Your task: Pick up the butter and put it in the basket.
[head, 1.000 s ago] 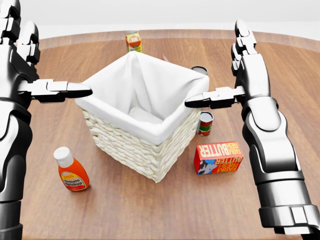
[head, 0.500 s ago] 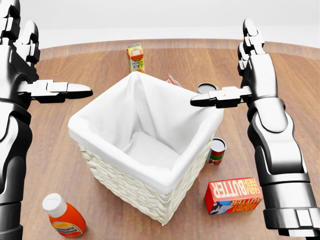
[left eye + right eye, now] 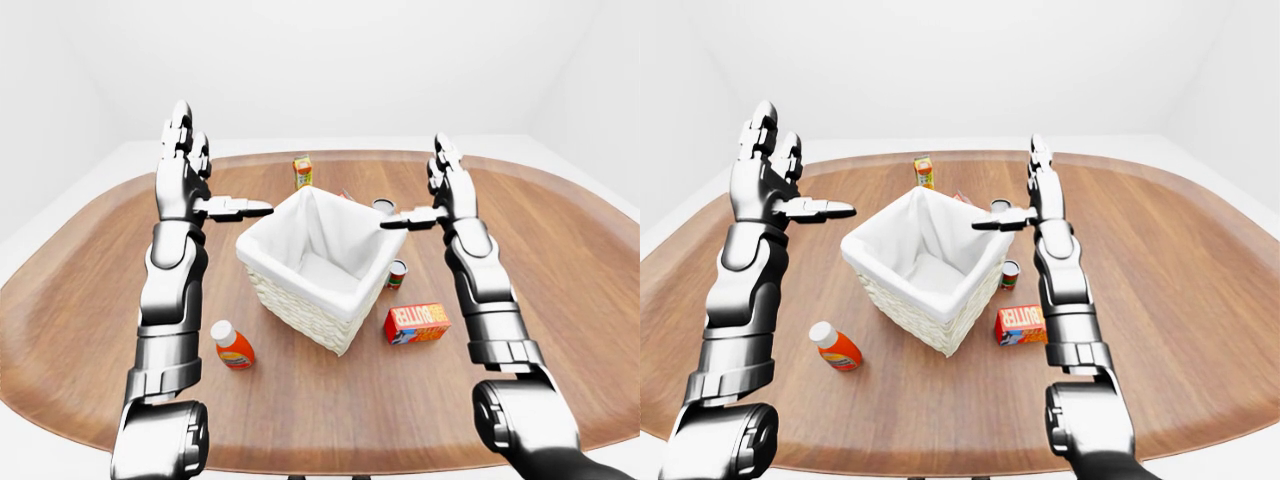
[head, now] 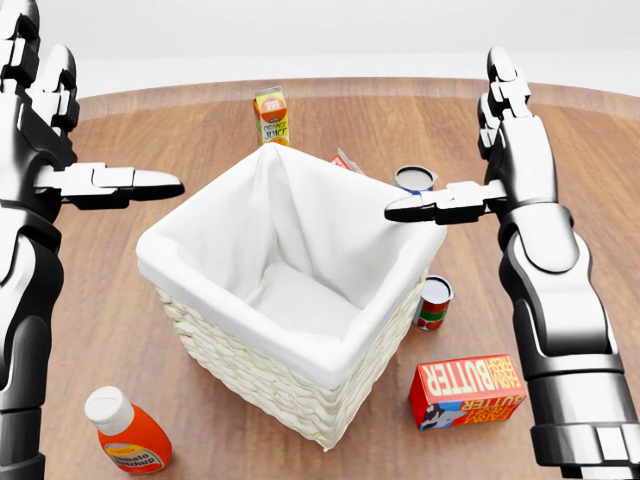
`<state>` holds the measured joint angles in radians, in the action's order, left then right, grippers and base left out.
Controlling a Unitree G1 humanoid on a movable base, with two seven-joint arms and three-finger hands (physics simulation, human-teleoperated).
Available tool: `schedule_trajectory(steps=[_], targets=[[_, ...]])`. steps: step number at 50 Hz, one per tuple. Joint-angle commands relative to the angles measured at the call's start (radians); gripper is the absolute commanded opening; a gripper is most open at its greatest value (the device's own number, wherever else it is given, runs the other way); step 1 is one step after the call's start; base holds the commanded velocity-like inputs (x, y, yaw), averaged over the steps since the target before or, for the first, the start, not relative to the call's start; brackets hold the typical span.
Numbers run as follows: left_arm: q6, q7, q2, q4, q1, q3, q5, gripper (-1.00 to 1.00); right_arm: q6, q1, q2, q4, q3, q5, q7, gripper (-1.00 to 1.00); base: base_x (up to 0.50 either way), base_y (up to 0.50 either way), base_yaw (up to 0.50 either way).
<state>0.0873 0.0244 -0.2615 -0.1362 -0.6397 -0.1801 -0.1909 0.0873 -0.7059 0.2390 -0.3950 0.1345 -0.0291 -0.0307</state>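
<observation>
butter box [image 4: 467, 391] lying on table [image 4: 620, 200] beside white-lined wicker basket [image 4: 285, 355], ungrasped; left hand [image 4: 45, 150] and right hand [image 4: 505, 150] hovering, fingers spread, holding nothing; everything remaining.

Bare table [image 4: 330, 455] lies below the butter [image 4: 467, 392]; the basket [image 4: 285, 385] crowds its left side, a small can [image 4: 433, 302] stands just above it.

Bright, even, diffuse light from above — soft, faint shadows sit just beneath the basket [image 4: 290, 380] and the butter [image 4: 468, 392]. The renders are sharp throughout, no blur; both eye views bow the table [image 3: 90, 300] edge — wide-angle distortion.
</observation>
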Motion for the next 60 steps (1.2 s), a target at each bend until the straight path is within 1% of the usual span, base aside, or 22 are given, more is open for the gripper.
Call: schedule_trajectory(steps=[1,7,12,16,25,30,37,45,55,57,60], targets=[[0.0,0.002,-0.003,0.002,0.009,-0.004,-0.004,1.0,0.0,0.061,0.011,0.083,-0.016,0.05,-0.03,1.0,0.0,0.0,0.0],[0.0,0.005,-0.006,-0.004,0.014,-0.007,-0.007,1.0,0.0,0.128,0.012,0.19,-0.015,0.133,-0.076,1.0,0.0,0.0,0.0],[0.0,0.012,-0.012,-0.024,0.011,-0.011,-0.011,1.0,0.0,0.201,0.018,0.321,-0.035,0.261,-0.13,1.0,0.0,0.0,0.0],[0.0,0.02,-0.016,-0.054,0.003,-0.01,-0.011,1.0,0.0,0.225,0.014,0.36,-0.026,0.325,-0.172,1.0,0.0,0.0,0.0],[0.0,0.047,-0.023,-0.131,-0.022,-0.005,-0.007,1.0,0.0,0.259,0.011,0.343,-0.024,0.436,-0.242,1.0,0.0,0.0,0.0],[0.0,0.065,-0.018,-0.202,-0.052,0.006,0.006,1.0,0.0,0.309,0.013,0.37,-0.025,0.5,-0.272,1.0,0.0,0.0,0.0],[0.0,0.082,-0.013,-0.226,-0.059,0.012,0.012,1.0,0.0,0.368,0.017,0.416,-0.01,0.573,-0.308,1.0,0.0,0.0,0.0],[0.0,0.088,-0.011,-0.221,-0.059,0.013,0.015,1.0,0.0,0.423,0.022,0.414,-0.002,0.665,-0.317,1.0,0.0,0.0,0.0],[0.0,0.104,-0.024,-0.189,-0.05,0.003,0.004,1.0,0.0,0.468,0.028,0.391,0.02,0.732,-0.335,1.0,0.0,0.0,0.0],[0.0,0.109,-0.027,-0.185,-0.049,0.0,-0.001,1.0,0.0,0.484,0.032,0.391,0.018,0.742,-0.361,1.0,0.0,0.0,0.0],[0.0,0.112,-0.03,-0.179,-0.047,-0.002,-0.007,1.0,0.0,0.496,0.035,0.371,0.026,0.762,-0.365,1.0,0.0,0.0,0.0]])
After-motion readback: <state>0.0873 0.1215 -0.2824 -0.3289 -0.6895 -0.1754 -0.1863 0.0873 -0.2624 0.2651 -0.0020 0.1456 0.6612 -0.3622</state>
